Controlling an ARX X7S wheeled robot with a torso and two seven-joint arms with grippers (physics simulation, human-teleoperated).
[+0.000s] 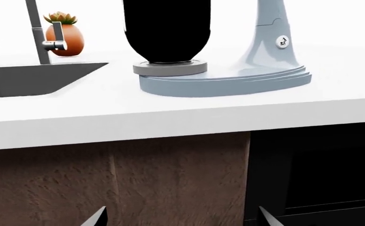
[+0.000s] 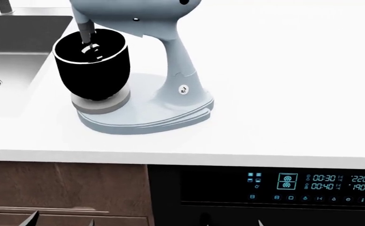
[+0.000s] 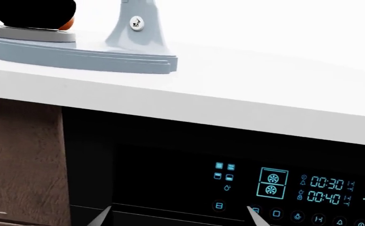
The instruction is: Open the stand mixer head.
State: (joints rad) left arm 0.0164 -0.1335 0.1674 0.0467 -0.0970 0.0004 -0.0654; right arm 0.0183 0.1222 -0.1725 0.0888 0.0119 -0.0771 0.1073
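The stand mixer head (image 2: 138, 14), pale blue-grey, is cut off by the head view's upper edge and sits over the black mixing bowl (image 2: 93, 66), with a beater shaft (image 2: 86, 37) reaching into it. The neck (image 2: 177, 70) and flat base (image 2: 144, 120) stand on the white counter (image 2: 283, 94). My left gripper (image 2: 60, 220) is open and empty, low in front of the wooden cabinet, below the counter. My right gripper (image 2: 231, 221) is open and empty in front of the oven panel. Both are far below the head. The head is out of both wrist views.
A sink (image 2: 6, 56) lies left of the mixer, with a tap (image 1: 41, 33) and an orange plant pot (image 1: 65, 37) behind it. A black oven with a lit display (image 2: 308, 184) sits under the counter at right; a wooden cabinet front (image 2: 63, 188) is at left.
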